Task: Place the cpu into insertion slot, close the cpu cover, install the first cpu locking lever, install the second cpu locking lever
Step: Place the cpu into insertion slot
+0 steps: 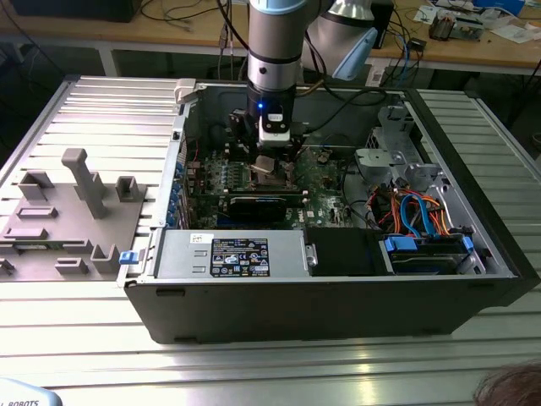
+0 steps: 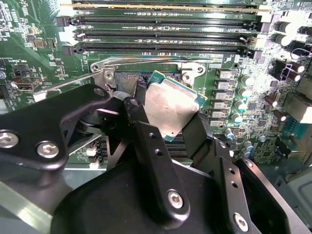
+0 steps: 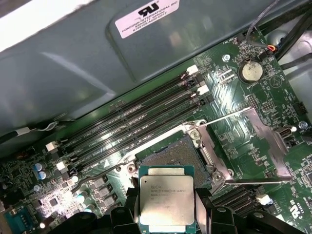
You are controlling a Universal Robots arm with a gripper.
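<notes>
Bright room light, white glare on the cpu (image 2: 171, 111)

Ribbed metal table (image 1: 84, 355) catching light glare; wooden workbench (image 1: 101, 35) behind, strewn with cables (image 1: 182, 13)

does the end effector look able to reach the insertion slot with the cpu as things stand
Probably yes: the end effector holds the cpu close to the insertion slot, and the cpu cover is swung open, leaving the socket bare.
</notes>
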